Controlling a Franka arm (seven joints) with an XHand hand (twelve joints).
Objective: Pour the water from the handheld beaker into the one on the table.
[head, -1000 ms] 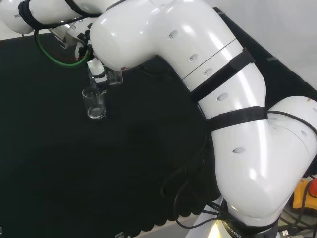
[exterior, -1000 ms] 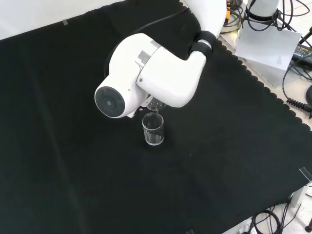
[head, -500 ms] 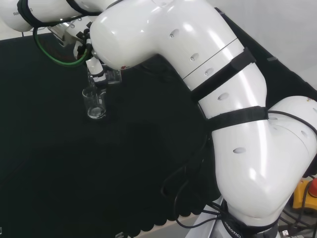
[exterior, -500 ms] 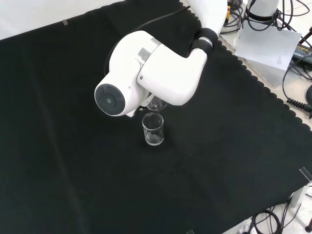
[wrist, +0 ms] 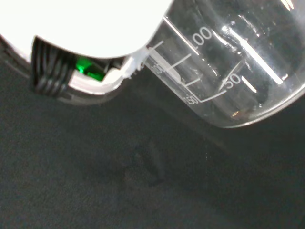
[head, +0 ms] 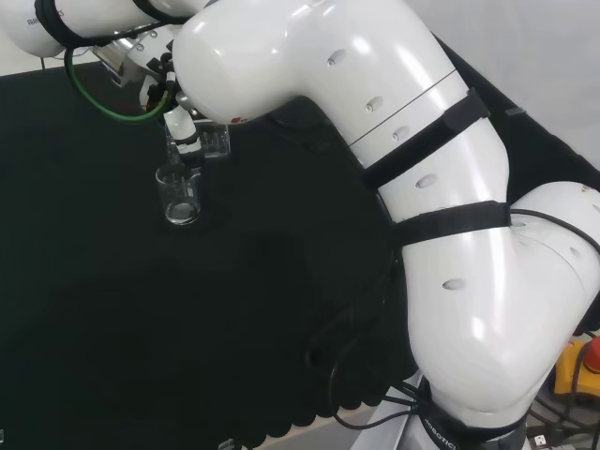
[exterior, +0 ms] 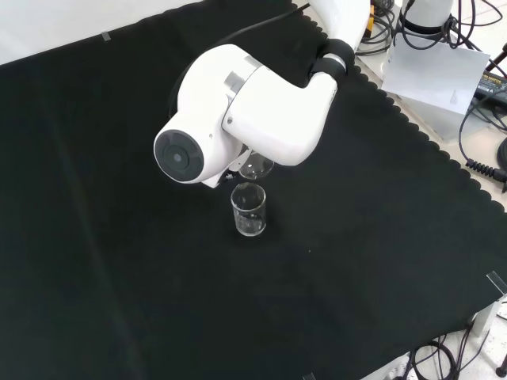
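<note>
A clear beaker (head: pixel 178 195) stands upright on the black cloth (head: pixel 112 309); the front view has the same table beaker (exterior: pixel 249 210) just below the arm's big white link. The handheld beaker (head: pixel 212 142) is tilted on its side close above and beside it, with its mouth toward the standing beaker's rim. In the front view this handheld beaker (exterior: pixel 256 167) peeks out under the link. My hand (head: pixel 181 123) is curled round it. In the wrist view the handheld beaker (wrist: pixel 228 71) is large, graduation marks showing, against the hand (wrist: pixel 86 28). I cannot tell how much water either vessel holds.
The arm's white links (head: pixel 375 122) stand over the cloth at the head view's right. A green cable (head: pixel 103 108) loops near the wrist. Papers and cables (exterior: pixel 444 71) lie beyond the cloth's scalloped edge at the front view's upper right.
The arm's link and the hand have risen slightly, so more of the tilted handheld beaker shows under the link in the front view. The table beaker has not moved.
</note>
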